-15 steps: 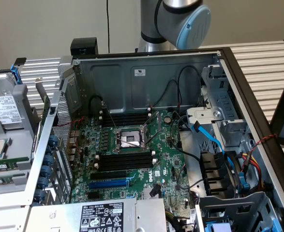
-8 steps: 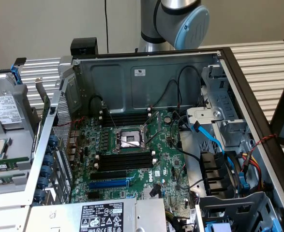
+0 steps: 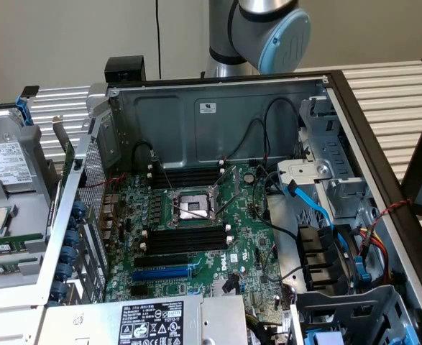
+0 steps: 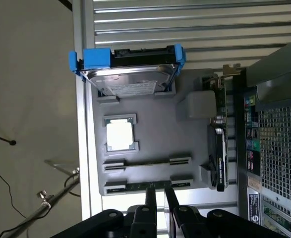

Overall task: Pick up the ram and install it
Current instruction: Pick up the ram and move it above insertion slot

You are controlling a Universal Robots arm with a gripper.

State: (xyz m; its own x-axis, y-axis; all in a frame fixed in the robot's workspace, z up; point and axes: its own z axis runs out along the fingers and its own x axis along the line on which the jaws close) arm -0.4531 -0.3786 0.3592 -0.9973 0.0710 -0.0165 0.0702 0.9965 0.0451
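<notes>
A grey tray [image 4: 155, 124] is seen beyond the gripper [image 4: 160, 194]; in it are held a hard drive [image 4: 130, 79], a CPU [image 4: 119, 136], a card [image 4: 217, 158] set on edge, and two sticks. One ram [image 4: 147, 162] is laid in its slot; a second ram [image 4: 135, 186] is laid in the next slot, nearest the fingers [image 4: 149, 198]. The fingers are parted narrowly and nothing is gripped; whether the stick is touched cannot be told. The tray is placed at the exterior view's left, beside the open case [image 3: 218, 108], in which a motherboard [image 3: 196, 223] is mounted.
</notes>
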